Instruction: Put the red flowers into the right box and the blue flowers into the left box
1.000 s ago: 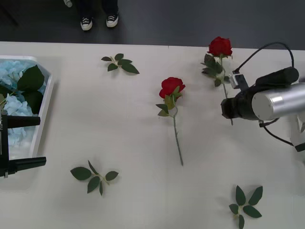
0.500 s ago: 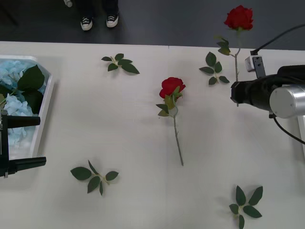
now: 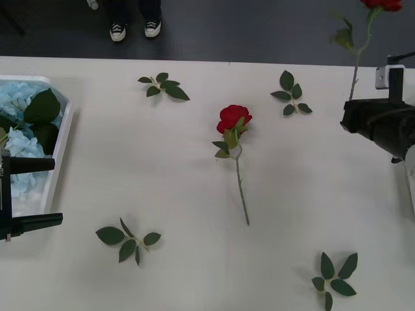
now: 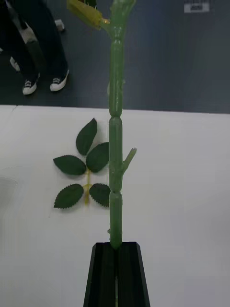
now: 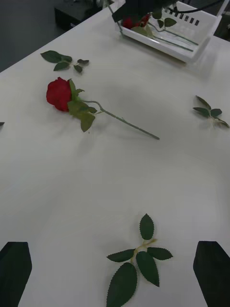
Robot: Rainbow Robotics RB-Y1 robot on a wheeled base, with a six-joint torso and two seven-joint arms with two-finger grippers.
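The right gripper point(image 4: 116, 249) is clamping the foot of a rose stem point(image 4: 115, 144), its red head point(image 3: 382, 4) riding high. Light, springy plastic, so low on the stem suits it. Another rose point(image 3: 233, 118) is lying mid-table; the left gripper point(image 3: 45, 192) is waiting, fingers apart, over the left box point(image 3: 63, 139).

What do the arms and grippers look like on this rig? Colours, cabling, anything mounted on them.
Right gripper: black, flat-faced fingers with a thin seam between them. In the front view its wrist body is black and blocky, with a small pale grey box mounted on top and a black cable running off it. Left gripper: two slim black fingers, blunt-tipped, seen as angular black blocks in the left wrist view.
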